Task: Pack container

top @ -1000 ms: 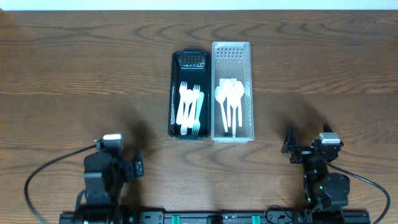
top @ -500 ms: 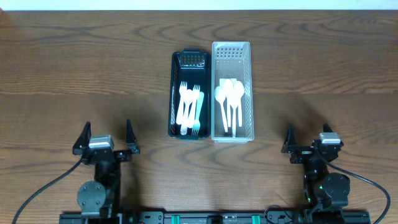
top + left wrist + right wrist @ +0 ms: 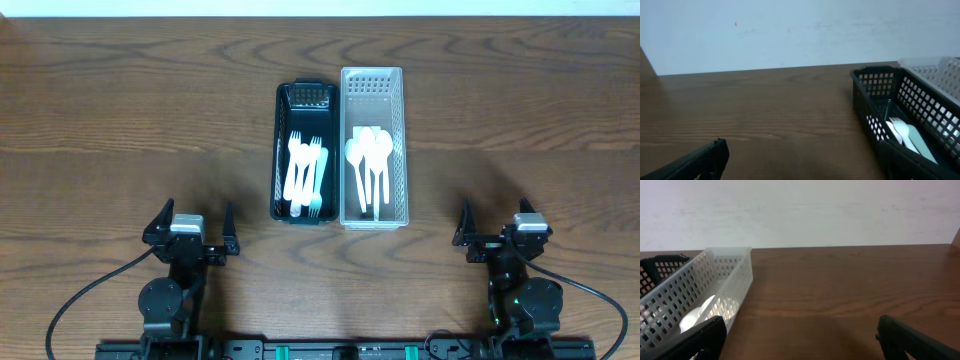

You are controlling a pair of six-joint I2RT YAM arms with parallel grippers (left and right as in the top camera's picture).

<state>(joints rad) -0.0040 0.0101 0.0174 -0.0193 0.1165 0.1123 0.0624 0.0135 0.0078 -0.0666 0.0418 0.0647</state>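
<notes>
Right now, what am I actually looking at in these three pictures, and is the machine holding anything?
This is a two-armed robot at a wooden table. One picture looks straight down from above. The other two come from small cameras on each wrist, looking low across the table. Seen from above, the left end effector and the right end effector sit near the bottom edge, both open and holding nothing. Between them, farther back, two long baskets stand side by side: a black basket with plastic forks and a white basket with white spoons. The left wrist camera sees the black one, and the right wrist camera sees the white one.
</notes>
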